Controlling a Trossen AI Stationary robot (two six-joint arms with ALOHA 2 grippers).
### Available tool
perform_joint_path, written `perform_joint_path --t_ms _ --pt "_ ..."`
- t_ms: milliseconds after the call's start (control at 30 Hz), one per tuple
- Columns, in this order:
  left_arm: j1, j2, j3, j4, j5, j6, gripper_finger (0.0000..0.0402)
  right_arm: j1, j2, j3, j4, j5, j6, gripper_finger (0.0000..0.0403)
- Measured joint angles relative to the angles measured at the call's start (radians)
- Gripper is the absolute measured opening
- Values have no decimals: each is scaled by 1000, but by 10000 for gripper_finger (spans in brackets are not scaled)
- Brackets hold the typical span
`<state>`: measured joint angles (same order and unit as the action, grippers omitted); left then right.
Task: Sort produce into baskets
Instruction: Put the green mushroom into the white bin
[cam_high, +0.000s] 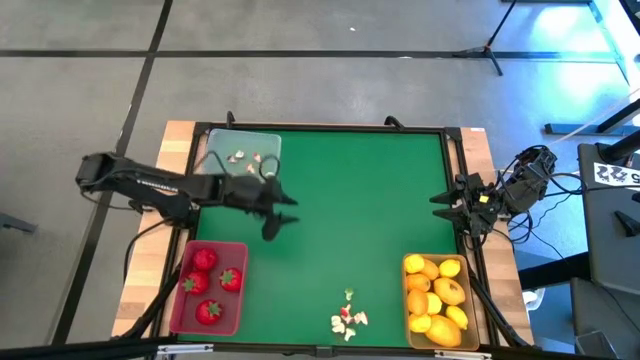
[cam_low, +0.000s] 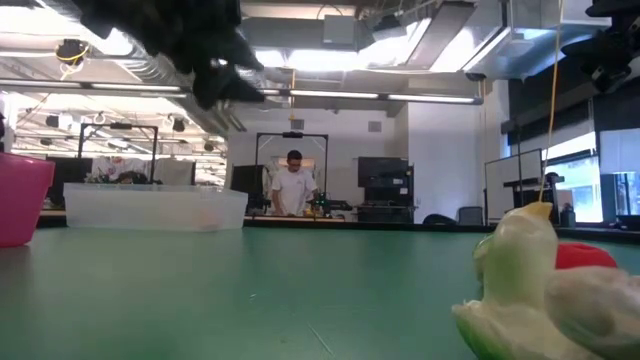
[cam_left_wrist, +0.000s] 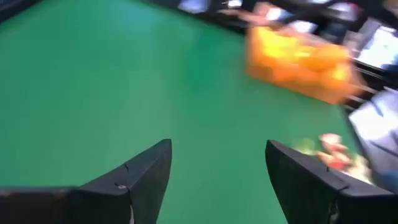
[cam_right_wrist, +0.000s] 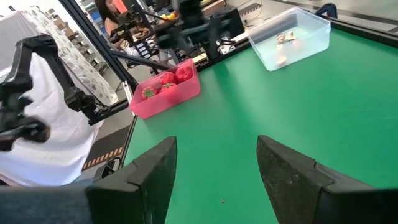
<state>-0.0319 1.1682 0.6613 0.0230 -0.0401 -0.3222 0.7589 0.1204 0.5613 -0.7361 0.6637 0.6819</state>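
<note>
right up against the low camera sits the little heap of white-and-red bits (cam_low: 540, 290), on the green tabletop (cam_high: 350, 200) between the pink basket (cam_high: 178, 312) of strawberries (cam_high: 204, 260) and the tan basket (cam_high: 408, 325) of lemons (cam_high: 450, 292). a few more bits lie in the clear basket (cam_high: 268, 142). they look feather-light, hard and slick, apt to skid; i'd pinch one across its middle, from straight above. the left gripper (cam_high: 280, 212) hangs over bare green, fingers apart and empty; the right gripper (cam_high: 445, 206) waits at the tabletop's edge, fingers wide.
</note>
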Motion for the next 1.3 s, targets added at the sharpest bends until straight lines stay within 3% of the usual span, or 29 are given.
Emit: perform_joint_path --t_ms 167,467,800,1300 --pt "-176 127 0 243 -95 45 255 0 0 0 0 10 0 221" --pt "-300 485 134 433 -142 127 255 0 0 0 0 10 1 221" --pt "-350 793 380 435 -143 203 255 0 0 0 0 10 1 221" --pt "-354 1006 571 436 -93 198 255 0 0 0 0 10 2 221"
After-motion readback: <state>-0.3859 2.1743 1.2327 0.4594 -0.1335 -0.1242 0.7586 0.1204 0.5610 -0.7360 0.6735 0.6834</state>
